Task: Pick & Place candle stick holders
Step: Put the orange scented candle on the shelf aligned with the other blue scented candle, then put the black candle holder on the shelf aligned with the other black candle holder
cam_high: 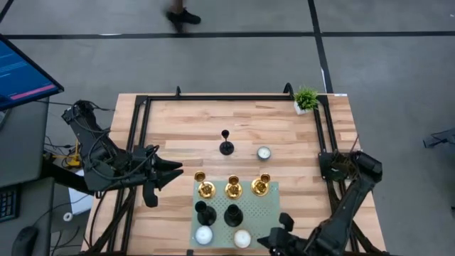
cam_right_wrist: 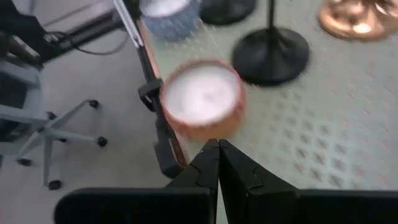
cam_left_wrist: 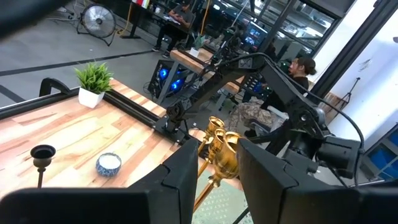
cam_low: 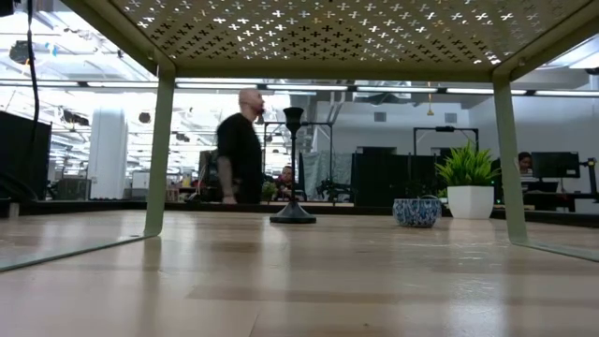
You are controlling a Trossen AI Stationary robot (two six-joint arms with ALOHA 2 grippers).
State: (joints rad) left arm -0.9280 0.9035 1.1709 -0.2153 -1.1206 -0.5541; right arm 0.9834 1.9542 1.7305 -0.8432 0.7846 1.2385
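Three gold candle stick holders [cam_high: 233, 188] stand in a row on a pale green perforated stand [cam_high: 270, 210], with two black holders [cam_high: 233, 214] on their round bases in front of them. A third black holder [cam_high: 226, 145] stands upright on the wooden table; it also shows in the low view [cam_low: 293, 165]. My left gripper [cam_high: 174, 171] is open and empty, left of the gold row, which shows between its fingers [cam_left_wrist: 217, 152]. My right gripper [cam_high: 264, 242] is shut and empty at the stand's near right corner, beside a white candle [cam_right_wrist: 202, 96] and a black holder's base [cam_right_wrist: 270, 46].
Two white candles [cam_high: 204, 235] sit at the stand's near edge. A small blue bowl candle [cam_high: 264, 153] sits on the table right of the lone black holder. A green potted plant [cam_high: 306, 99] stands at the far right corner. A black rail frame [cam_high: 213, 98] rims the table. A person [cam_low: 241, 145] walks beyond.
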